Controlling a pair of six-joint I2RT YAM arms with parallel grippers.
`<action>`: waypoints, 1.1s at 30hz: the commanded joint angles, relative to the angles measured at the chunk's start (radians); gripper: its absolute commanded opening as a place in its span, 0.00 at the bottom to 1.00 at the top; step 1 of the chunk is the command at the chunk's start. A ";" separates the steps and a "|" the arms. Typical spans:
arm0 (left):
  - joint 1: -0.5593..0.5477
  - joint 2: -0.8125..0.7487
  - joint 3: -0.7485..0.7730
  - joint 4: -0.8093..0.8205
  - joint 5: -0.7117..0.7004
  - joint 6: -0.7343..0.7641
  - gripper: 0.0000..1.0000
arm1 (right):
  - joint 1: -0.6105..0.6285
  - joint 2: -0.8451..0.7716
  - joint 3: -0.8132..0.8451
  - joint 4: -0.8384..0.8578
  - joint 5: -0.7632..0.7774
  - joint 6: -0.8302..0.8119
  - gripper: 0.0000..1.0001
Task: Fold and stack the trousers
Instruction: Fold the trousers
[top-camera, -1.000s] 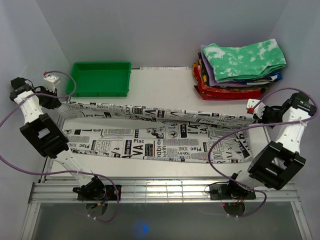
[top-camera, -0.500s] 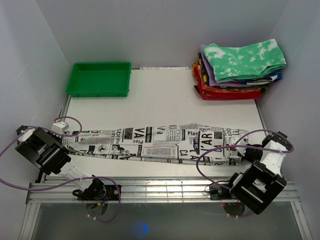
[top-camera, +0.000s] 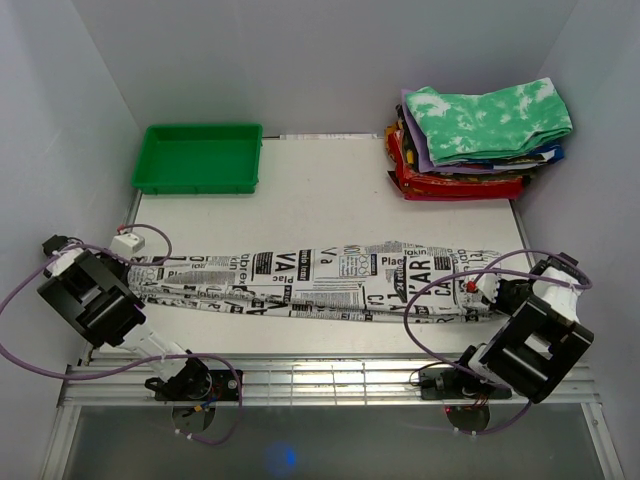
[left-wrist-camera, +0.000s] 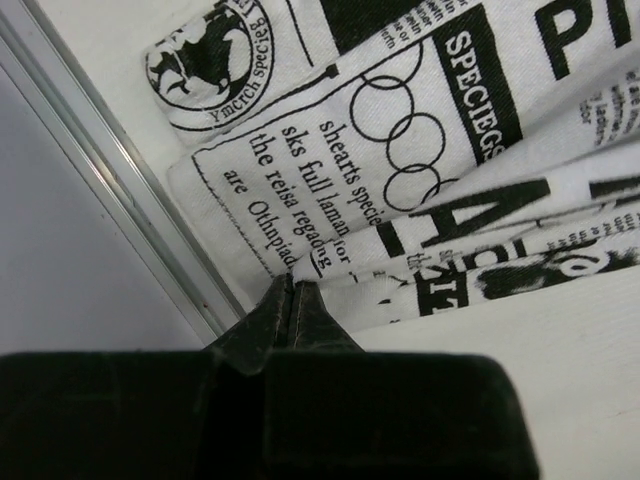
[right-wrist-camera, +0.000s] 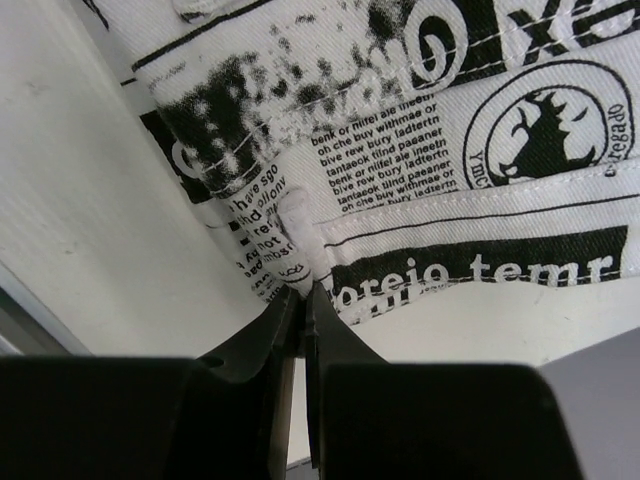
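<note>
Item one: the trousers (top-camera: 320, 282), laid out as a long narrow band across the near part of the table (top-camera: 330, 195), left to right. Left gripper (left-wrist-camera: 291, 292): I see its fingers pinched tight on the cloth at the left end. Right gripper (right-wrist-camera: 303, 292): likewise clamped on a fold at the right end. Green tray (top-camera: 200, 157): far left. Stack of folded clothes (top-camera: 480, 140): far right.

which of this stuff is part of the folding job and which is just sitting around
Part of the job: trousers; left claw and right claw, each shut on one end; stack of folded clothes.
Just lying about: green tray.
</note>
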 joint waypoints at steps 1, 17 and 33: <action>-0.001 -0.013 0.079 -0.018 -0.001 0.037 0.00 | -0.008 0.050 0.107 0.149 0.100 -0.105 0.08; 0.036 -0.192 0.215 -0.689 0.065 0.508 0.53 | -0.010 0.006 0.172 0.006 0.064 -0.191 0.99; -0.108 0.113 0.451 -0.440 0.131 -0.267 0.63 | 0.140 0.051 0.442 -0.155 -0.038 0.156 0.85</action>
